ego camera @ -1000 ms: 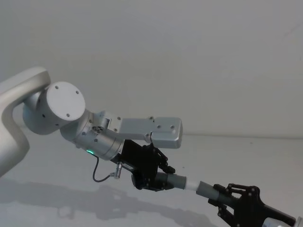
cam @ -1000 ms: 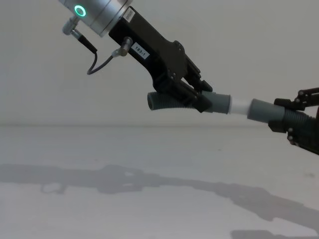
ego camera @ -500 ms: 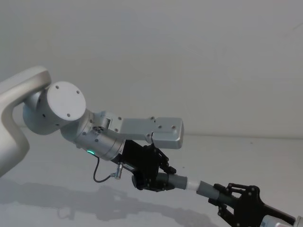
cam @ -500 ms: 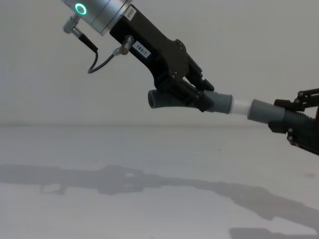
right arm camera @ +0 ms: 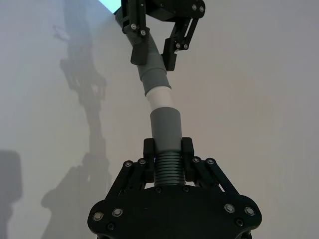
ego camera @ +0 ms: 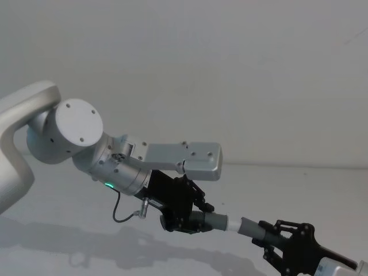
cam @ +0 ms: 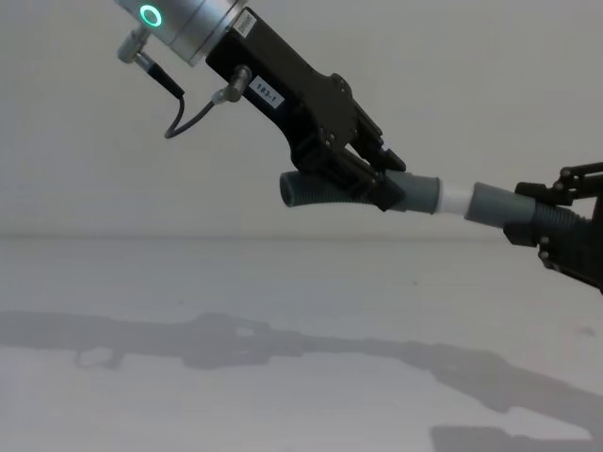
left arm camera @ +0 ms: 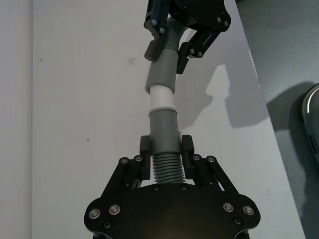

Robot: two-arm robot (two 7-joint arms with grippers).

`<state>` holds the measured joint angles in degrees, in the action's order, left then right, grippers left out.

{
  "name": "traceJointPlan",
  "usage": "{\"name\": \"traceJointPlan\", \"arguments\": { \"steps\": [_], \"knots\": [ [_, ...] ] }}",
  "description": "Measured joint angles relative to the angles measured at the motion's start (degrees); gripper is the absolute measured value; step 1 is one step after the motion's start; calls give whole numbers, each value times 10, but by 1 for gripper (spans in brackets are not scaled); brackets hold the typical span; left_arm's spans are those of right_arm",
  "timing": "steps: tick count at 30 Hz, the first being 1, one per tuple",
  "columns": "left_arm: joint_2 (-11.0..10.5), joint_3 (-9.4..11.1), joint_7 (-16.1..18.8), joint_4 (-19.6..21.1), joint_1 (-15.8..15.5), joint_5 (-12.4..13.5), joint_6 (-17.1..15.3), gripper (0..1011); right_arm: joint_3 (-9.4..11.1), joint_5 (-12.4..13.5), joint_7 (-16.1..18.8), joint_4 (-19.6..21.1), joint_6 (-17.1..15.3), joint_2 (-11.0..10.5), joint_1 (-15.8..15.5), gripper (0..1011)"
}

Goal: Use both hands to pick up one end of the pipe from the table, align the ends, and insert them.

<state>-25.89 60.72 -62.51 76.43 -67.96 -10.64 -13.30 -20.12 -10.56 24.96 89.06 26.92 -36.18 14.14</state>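
Observation:
Both pipe pieces hang in the air above the table [cam: 188, 395]. My left gripper [cam: 382, 186] is shut on the ribbed part of one pipe piece [cam: 311, 191], whose smooth collar [cam: 421, 195] carries the white stub [cam: 453, 201]. My right gripper [cam: 539, 221] is shut on the other pipe piece [cam: 492, 205]. The white stub sits partly inside that piece's open grey mouth, and the two meet at a slight angle. In the left wrist view my left gripper [left arm camera: 166, 147] holds the ribs, with the stub [left arm camera: 161, 98] beyond. The right wrist view shows my right gripper [right arm camera: 168, 148] and its collar [right arm camera: 166, 128].
The left arm's silver wrist with its green ring light [cam: 150, 16] and thin black cable [cam: 179, 118] reaches in from the upper left. Arm shadows lie across the table [ego camera: 69, 230]. A plain pale wall stands behind.
My right gripper has pushed its pipe piece a little toward the left one. Less of the white stub shows between the two collars than a second ago.

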Motion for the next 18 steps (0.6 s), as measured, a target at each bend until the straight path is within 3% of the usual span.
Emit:
{"name": "traceJointPlan", "arguments": {
  "steps": [18],
  "knots": [
    [-2,1,-4,-4,-1,-4,4,327,2,41,22,-22,58,11,12,291]
  ]
}}
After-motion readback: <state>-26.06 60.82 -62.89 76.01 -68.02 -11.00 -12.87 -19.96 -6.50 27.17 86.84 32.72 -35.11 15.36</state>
